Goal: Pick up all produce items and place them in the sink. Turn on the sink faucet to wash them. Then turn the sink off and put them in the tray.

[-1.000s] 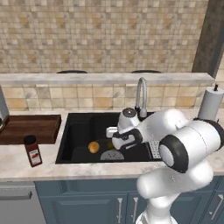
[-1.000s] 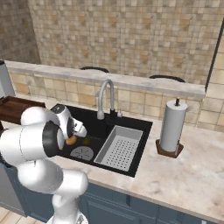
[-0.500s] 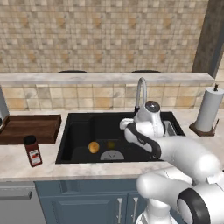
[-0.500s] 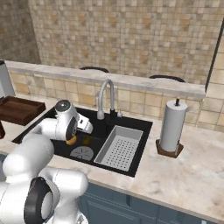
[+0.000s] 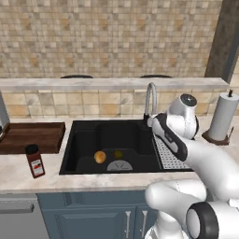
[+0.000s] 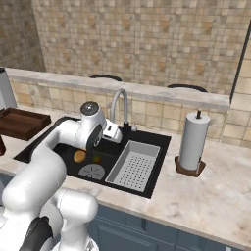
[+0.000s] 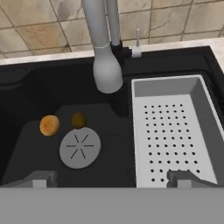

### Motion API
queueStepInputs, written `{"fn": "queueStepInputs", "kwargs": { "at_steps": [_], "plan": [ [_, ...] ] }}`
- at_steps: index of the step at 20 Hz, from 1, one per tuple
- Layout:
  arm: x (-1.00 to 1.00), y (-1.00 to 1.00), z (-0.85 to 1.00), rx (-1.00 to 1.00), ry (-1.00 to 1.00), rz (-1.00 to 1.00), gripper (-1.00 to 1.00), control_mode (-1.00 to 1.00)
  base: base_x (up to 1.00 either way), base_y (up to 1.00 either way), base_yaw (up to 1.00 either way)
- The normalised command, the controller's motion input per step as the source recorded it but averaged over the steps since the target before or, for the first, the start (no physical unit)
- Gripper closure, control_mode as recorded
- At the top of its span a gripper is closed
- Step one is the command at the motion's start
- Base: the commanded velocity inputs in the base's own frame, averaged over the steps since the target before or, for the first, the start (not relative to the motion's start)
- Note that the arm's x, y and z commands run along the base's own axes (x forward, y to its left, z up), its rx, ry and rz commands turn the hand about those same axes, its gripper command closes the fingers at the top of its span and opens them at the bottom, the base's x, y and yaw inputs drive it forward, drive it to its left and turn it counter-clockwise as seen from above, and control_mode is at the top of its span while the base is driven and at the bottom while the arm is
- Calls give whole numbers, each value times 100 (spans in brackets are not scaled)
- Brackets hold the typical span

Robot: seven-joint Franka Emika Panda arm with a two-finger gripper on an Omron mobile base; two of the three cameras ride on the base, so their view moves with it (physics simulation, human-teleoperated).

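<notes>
Both produce items already lie on the floor of the sink [image 5: 79,140]: the orange-yellow fruit [image 7: 49,125] and the smaller olive-brown fruit [image 7: 78,119] sit just beside each other, both just beside the round grey drain [image 7: 80,148]. So the step in hand is most likely turning on the sink faucet [image 7: 104,48].

Seen along the hand, the faucet rises straight ahead of the fingertips [image 7: 40,178] and between their lines, its spout mouth hanging over the basin above the fruits' side. Its small lever [image 7: 137,46] stands upright at the base, just right of the spout's stem, on the rim behind the basin. The gripper [image 7: 111,180] is released, jaws spread wide with nothing between them, hovering over the sink's near edge. Reaching the lever likely calls for moving forward and slightly right, past the spout.

Right of the faucet, the grey perforated rack [image 7: 170,131] occupies the sink's right part. Further out on the marble counter [image 6: 206,196], a paper towel roll [image 5: 222,116] stands right of the sink; the wooden tray [image 5: 30,137] and a red-labelled jar [image 5: 34,161] lie to its left. Tiled wall behind.
</notes>
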Motion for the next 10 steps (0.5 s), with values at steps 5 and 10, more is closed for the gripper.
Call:
{"fn": "queueStepInputs", "kwargs": {
  "at_steps": [5,10],
  "plan": [
    [5,-82,18,0,5,0,-100,-100,0,0,0],
    [29,-66,3,5,7,0,-100,-100,0,0,0]
  ]
}}
